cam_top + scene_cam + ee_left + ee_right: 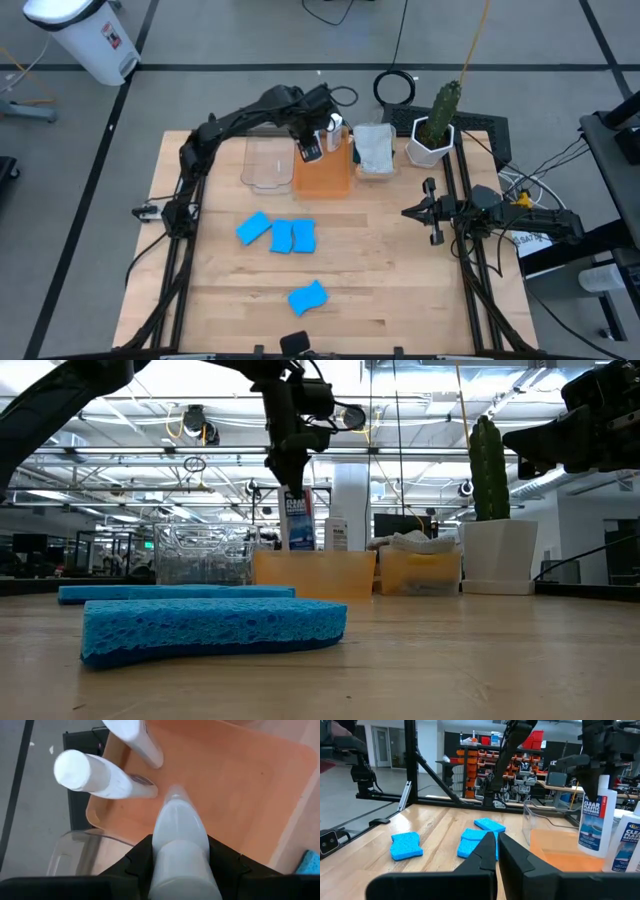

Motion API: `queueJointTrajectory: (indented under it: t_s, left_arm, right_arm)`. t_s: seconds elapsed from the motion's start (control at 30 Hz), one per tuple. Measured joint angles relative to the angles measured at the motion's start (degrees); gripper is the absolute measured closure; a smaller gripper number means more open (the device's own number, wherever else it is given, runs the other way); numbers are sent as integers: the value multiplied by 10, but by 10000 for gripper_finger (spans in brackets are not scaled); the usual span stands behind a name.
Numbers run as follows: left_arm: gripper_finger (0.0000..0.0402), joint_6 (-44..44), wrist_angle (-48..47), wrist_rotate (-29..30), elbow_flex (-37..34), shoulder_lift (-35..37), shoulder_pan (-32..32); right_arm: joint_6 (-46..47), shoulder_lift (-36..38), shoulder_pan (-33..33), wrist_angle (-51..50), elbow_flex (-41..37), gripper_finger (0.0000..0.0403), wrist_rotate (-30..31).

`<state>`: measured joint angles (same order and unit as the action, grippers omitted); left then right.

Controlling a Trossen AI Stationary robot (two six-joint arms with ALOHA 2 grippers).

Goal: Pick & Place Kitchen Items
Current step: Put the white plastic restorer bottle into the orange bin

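My left gripper [308, 130] is over the orange bin [325, 178] at the table's far side, shut on a white bottle with a blue label [297, 520]. Two more white bottles [100, 779] stand in the bin's far end. Several blue sponges lie flat on the table: three in a row [280, 235] and one nearer the front [308, 297]. Folded cloths [374, 148] lie in a bin right of the orange one. My right gripper [408, 212] is shut and empty at the table's right side. My left gripper pinches the bottle's upper part [180, 845] between its two fingers [140, 865], one on each side. The fingers come from above, pointing down. The bottle hangs upright with its lower end [175, 797] inside the orange bin; whether it stands on the bin's floor I cannot tell.
A clear bin [265, 162] stands left of the orange bin. A white pot with a green cactus [432, 135] stands at the far right. The bare wooden table [380, 270] stretches between the sponges and my right arm.
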<state>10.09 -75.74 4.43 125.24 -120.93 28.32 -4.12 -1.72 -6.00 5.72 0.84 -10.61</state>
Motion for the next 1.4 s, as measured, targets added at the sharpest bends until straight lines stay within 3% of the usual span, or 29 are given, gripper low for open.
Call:
queueJointTrajectory:
  t_s: [0.3, 0.8, 1.03, 1.4]
  left_arm:
    - [256, 1, -7, -10, 0, 19, -6]
    - [263, -1, -4, 3, 2, 188, -79]
    - [263, 11, 16, 0, 2, 173, -77]
    - [263, 33, 24, 7, 2, 85, -75]
  right_arm:
    - [0, 0, 0, 0, 0, 403, 0]
    - [0, 0, 0, 0, 0, 403, 0]
    - [0, 0, 0, 0, 0, 403, 0]
    - [0, 0, 0, 0, 0, 403, 0]
